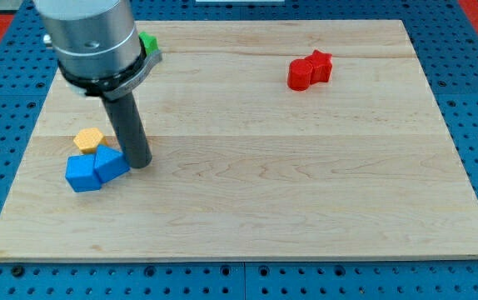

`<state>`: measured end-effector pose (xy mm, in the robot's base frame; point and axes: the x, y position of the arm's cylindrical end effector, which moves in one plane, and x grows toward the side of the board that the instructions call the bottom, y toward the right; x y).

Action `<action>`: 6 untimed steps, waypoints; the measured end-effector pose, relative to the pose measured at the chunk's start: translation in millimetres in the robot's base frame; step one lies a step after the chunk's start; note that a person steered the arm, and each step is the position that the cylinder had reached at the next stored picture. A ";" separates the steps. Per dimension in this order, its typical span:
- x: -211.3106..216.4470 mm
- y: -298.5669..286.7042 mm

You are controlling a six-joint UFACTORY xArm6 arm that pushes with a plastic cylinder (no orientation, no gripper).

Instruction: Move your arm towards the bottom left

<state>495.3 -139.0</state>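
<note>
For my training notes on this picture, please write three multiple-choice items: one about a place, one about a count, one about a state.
1. Where are the red blocks?
A. the view's top right
B. the view's bottom left
C. the view's bottom middle

2. How many blocks show at least partly?
A. two
B. four
C. six

3. My tip is:
A. right beside a blue block
B. against a red block
C. off the board

Answers:
1 A, they lie together there.
2 C: two red, two blue, yellow block, green block half hidden by the arm.
3 A, at its right edge.
</note>
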 end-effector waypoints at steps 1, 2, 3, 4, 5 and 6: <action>17.0 -13.7; 18.9 17.8; 72.8 31.6; 122.0 -10.9; 120.7 -73.6; 97.5 -99.3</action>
